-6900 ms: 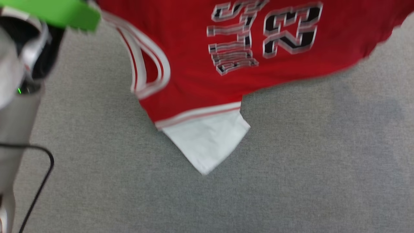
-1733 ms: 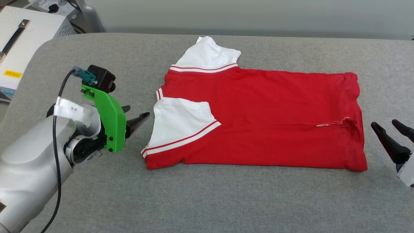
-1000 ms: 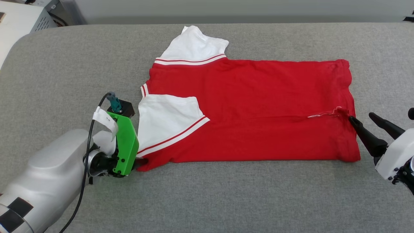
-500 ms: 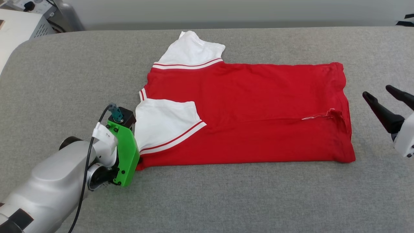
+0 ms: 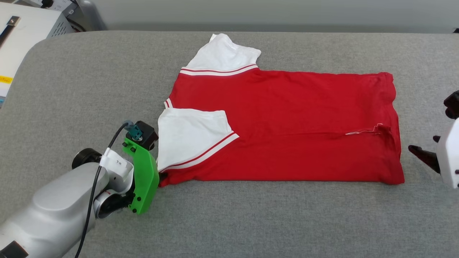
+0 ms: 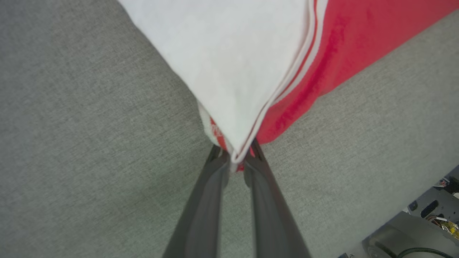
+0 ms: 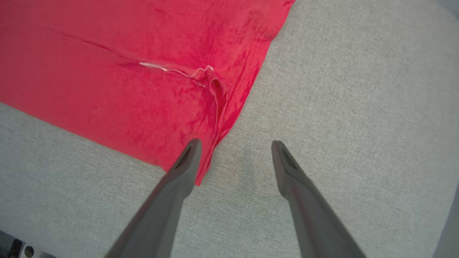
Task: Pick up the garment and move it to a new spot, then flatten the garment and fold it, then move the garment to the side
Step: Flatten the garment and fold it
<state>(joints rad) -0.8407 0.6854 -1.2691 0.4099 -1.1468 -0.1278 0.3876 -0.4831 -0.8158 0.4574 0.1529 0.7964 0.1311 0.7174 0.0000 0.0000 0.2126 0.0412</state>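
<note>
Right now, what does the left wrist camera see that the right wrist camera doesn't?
Left wrist view: the white short sleeve, with striped trim, of the red soft-fabric T-shirt, its corner pinched between the shut left jaws.
Right wrist view: the T-shirt's plain red hem end with a loose white thread, and the right jaws standing open, one fingertip at the hem corner, nothing gripped.
Shared: red cloth lying on the grey fabric-covered surface.

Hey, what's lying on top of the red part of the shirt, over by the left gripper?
A white sleeve with striped trim lies folded over the red body of the garment. The fabric beneath it is covered.
</note>
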